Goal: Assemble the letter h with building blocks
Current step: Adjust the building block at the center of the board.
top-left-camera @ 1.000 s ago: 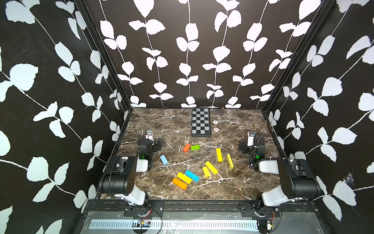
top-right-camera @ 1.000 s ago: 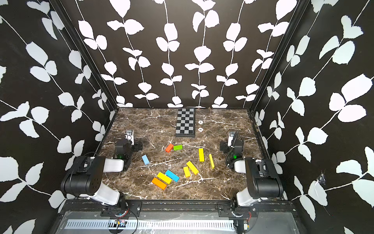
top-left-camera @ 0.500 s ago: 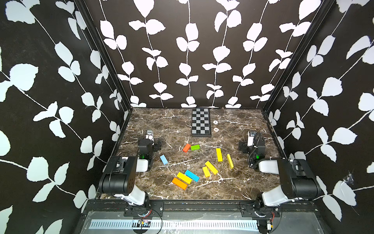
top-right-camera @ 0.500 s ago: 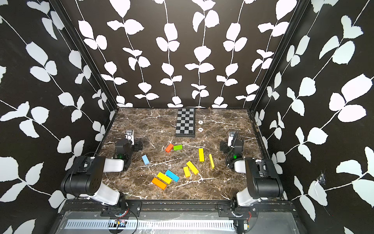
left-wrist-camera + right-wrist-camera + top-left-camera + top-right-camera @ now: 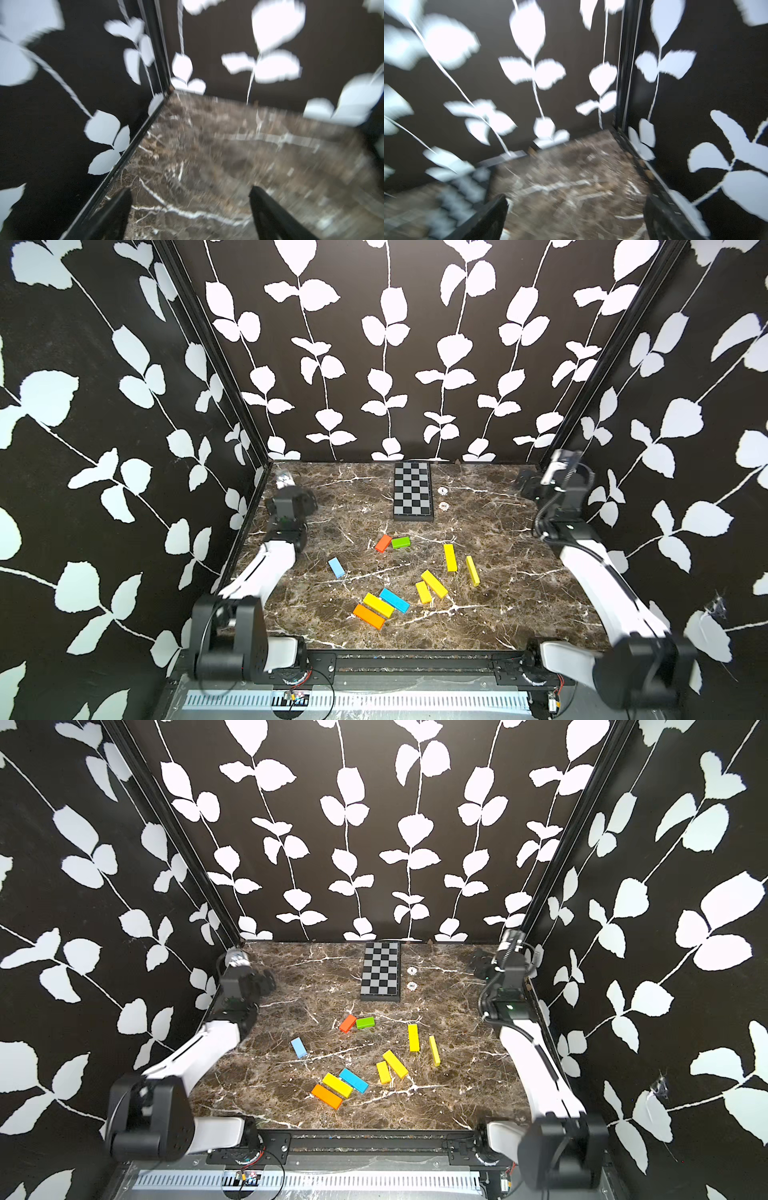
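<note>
Ten blocks [image 5: 450, 557] are scattered loose on the table [image 5: 498, 601], none joined into an h. The left gripper [image 5: 190, 190] and right gripper [image 5: 575, 198] are held near the far corners, fingers spread, nothing gripped.

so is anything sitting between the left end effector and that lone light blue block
Nothing visible does. The left end effector is open near the far left corner, and only bare marble table lies between it and the light blue block. The red-orange block and green block sit off to the side.
</note>
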Motion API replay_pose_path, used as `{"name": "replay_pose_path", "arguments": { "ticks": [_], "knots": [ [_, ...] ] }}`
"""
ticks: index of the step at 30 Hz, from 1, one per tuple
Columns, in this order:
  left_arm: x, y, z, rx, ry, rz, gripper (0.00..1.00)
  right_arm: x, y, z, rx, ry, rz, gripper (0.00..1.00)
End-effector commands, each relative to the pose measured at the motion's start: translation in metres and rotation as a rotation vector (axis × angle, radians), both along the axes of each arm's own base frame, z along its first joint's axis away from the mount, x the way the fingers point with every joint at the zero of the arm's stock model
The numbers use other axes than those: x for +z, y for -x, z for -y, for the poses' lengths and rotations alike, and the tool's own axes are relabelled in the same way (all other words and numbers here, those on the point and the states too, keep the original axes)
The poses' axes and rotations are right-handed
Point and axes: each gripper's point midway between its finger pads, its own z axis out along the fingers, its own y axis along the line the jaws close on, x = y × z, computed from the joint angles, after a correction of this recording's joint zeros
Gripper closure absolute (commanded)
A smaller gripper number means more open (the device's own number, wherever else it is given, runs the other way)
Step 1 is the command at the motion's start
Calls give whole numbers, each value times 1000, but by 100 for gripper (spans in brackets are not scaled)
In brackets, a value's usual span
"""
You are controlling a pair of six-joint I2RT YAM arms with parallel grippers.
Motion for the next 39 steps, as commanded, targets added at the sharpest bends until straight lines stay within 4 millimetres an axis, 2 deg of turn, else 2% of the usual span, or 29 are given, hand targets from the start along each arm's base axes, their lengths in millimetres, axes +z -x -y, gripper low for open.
{"name": "replay_pose_path", "arguments": {
  "ticks": [1, 3, 5, 8, 10, 12, 14, 15, 17, 18, 21, 25, 27, 29, 31, 33, 36, 37, 39],
  "knots": [
    [-25, 53, 10, 95, 248, -144, 15, -99, 23, -12, 3, -360, -306, 1],
    [-32, 69, 38, 36, 242, -195, 15, -101, 36, -28, -5, -263, -412, 1],
    [-48, 84, 73, -80, 216, -284, 18, -101, 57, -46, -32, -103, -502, 1],
    [-84, 115, 102, -184, 211, -445, 17, -106, 89, -60, -96, 39, -597, 1],
    [-106, 138, 118, -239, 243, -537, 17, -114, 105, -75, -70, 90, -641, 1],
    [-120, 159, 145, -331, 211, -595, 18, -125, 112, -111, 98, 118, -634, 1],
    [-134, 181, 163, -377, 150, -670, 19, -142, 120, -172, 396, 51, -645, 1],
    [-141, 190, 168, -390, 136, -701, 21, -148, 127, -193, 482, 26, -670, 1],
    [-156, 202, 158, -324, 134, -762, 25, -163, 143, -234, 615, 62, -746, 8],
    [-159, 203, 153, -297, 132, -759, 27, -170, 150, -248, 652, 108, -778, 10],
    [-155, 198, 137, -218, 114, -710, 26, -198, 175, -296, 793, 261, -877, 19],
    [-150, 183, 143, -209, 139, -697, 27, -235, 206, -340, 925, 428, -992, 24],
    [-148, 175, 148, -217, 140, -690, 28, -244, 210, -350, 935, 482, -1015, 27],
    [-145, 158, 150, -225, 148, -654, 27, -250, 203, -346, 877, 515, -1031, 29],
    [-142, 133, 161, -270, 183, -633, 28, -245, 192, -340, 831, 516, -1017, 35],
    [-140, 108, 170, -290, 199, -629, 35, -229, 175, -330, 752, 475, -969, 43],
    [-139, 69, 192, -324, 207, -621, 46, -205, 149, -292, 563, 397, -877, 40],
    [-143, 58, 201, -338, 212, -626, 49, -198, 140, -274, 487, 371, -844, 38],
    [-156, 40, 218, -364, 246, -664, 58, -186, 132, -250, 412, 286, -771, 36]
  ]
}}
